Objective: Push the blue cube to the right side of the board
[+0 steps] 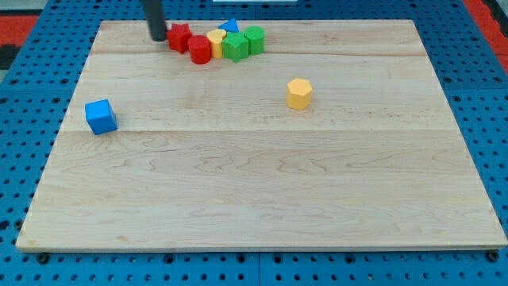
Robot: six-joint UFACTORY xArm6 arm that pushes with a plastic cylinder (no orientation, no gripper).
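Blue cube [101,116] is sitting alone near the wooden board's [262,199] left edge, well apart from my tip [159,37], down and toward the view's left of it. Rod is standing at the view's top with no pincer on it, so no open-or-closed state applies. Just beside my tip, on its right, a red star-like block [179,36] is lying, apparently touching. Further right a cluster is crowding together: red cylinder [199,50], yellow block [216,40], blue triangular block [230,27], two green blocks [236,47] [255,39]. Yellow hexagonal block [299,93] is sitting alone, lower right of my tip.
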